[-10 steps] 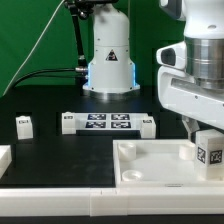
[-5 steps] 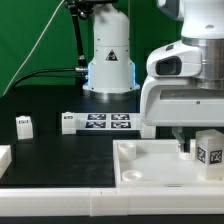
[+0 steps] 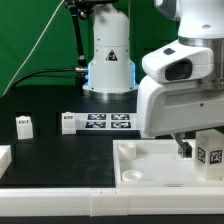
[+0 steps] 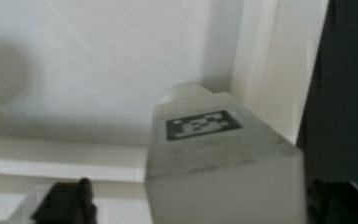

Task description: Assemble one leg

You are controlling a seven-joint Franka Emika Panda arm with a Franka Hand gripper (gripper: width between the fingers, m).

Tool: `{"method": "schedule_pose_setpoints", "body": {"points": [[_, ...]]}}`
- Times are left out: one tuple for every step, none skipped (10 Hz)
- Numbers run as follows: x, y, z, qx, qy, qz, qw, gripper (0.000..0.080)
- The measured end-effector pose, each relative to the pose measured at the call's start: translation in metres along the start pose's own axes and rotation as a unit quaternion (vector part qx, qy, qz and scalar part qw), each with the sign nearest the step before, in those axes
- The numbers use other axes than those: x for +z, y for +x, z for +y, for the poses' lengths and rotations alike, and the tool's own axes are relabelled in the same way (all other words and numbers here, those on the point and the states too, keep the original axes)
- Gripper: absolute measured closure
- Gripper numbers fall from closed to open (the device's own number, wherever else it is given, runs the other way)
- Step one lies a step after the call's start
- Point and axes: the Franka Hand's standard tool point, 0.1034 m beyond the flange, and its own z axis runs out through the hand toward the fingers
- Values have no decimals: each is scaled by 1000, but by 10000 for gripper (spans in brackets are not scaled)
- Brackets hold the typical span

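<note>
A leg [image 3: 208, 152], a small white block with a black-and-white tag, stands upright in the white tray [image 3: 140, 176] at its corner on the exterior view's right. My gripper [image 3: 196, 150] is down around it. In the wrist view the leg [image 4: 206, 135] sits between my jaws [image 4: 197, 198]. One dark finger [image 4: 66, 200] stands apart from the leg's side with a visible gap, so the gripper is open. A second leg [image 3: 24, 124] lies on the black table at the exterior view's left.
The marker board [image 3: 105, 122] lies behind the tray, in front of the robot base [image 3: 110, 60]. A white part [image 3: 3, 157] shows at the left edge of the exterior view. The tray's raised rim [image 4: 265, 60] runs close beside the leg.
My wrist and hand have turned over the tray corner and the finger sits at the same height beside the leg. The leg and its tag have stayed in the same place and facing.
</note>
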Motion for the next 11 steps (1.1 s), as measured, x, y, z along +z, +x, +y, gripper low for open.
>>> {"method": "schedule_pose_setpoints", "body": {"points": [[0, 0, 0, 0, 0, 0, 1000, 415], [0, 0, 0, 0, 0, 0, 1000, 415], [0, 0, 0, 0, 0, 0, 1000, 509], [0, 0, 0, 25, 0, 0, 1000, 509], [0, 0, 0, 29, 0, 0, 1000, 509], [-1, 1, -2, 104, 2, 2, 995, 509], [-2, 0, -2, 220, -2, 5, 976, 509], [-2, 1, -2, 280, -2, 6, 960, 509], [-2, 1, -1, 365, 1, 6, 931, 509], [-1, 1, 0, 429, 2, 7, 903, 508], [0, 0, 0, 474, 2, 8, 881, 508]]}}
